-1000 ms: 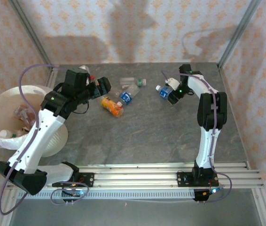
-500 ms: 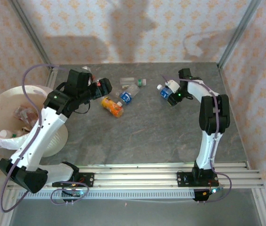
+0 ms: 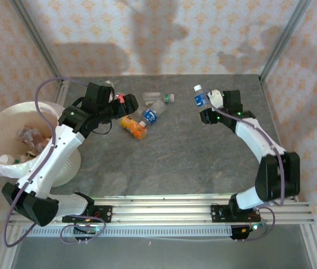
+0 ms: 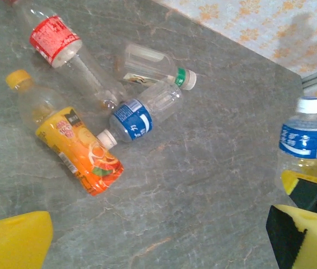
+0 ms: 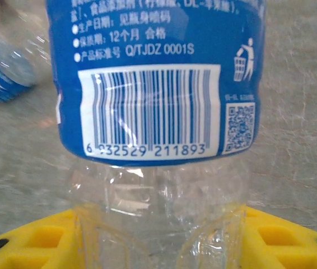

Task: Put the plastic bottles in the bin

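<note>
We log the right hand [image 3: 206, 107] pinching the blue-label bottle [image 3: 201, 98] low down, across the desk [image 3: 175, 151] from the bin [image 3: 1, 119], with the left hand [image 3: 127, 105] spread: its thin wall may buckle and slip mid-carry.

Both arms are built alike, with smooth white tube-like links joined by blocky black joints. The left arm [image 3: 55, 154] carries a lilac cable [image 3: 40, 98] that loops clear of its shell. The right arm [image 3: 256, 137] has a thinner lilac cable along its black elbow. A small green light [image 3: 71, 112] glows on a black joint of each arm. The bases [image 3: 88, 212] are black, with thin wires and a small lit board [image 3: 85, 227] beside them. The left fingers [image 4: 14, 242] are plain yellow blocks, one edged in black. The right fingers [image 5: 32, 241] are yellow with square moulded pockets and black outer ends.
</note>
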You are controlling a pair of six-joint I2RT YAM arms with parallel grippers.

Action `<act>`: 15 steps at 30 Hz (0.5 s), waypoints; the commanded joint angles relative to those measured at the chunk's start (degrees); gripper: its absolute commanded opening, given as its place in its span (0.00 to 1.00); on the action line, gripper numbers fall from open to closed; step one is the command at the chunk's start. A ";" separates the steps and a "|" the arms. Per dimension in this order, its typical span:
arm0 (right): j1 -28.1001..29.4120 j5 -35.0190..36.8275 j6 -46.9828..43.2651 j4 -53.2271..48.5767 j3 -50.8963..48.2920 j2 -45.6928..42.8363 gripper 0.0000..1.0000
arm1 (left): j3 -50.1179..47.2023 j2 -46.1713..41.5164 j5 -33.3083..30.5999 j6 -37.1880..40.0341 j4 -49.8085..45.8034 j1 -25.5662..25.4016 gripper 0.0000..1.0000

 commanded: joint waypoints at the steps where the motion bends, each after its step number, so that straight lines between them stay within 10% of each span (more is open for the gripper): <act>1: 1.43 -3.79 13.51 10.04 -5.34 -7.11 0.36 | -0.96 0.44 3.16 -1.55 3.65 -0.22 1.00; 15: 6.26 -7.75 39.33 18.37 -18.51 -25.12 0.33 | -2.28 4.39 13.84 -3.17 16.85 -3.89 1.00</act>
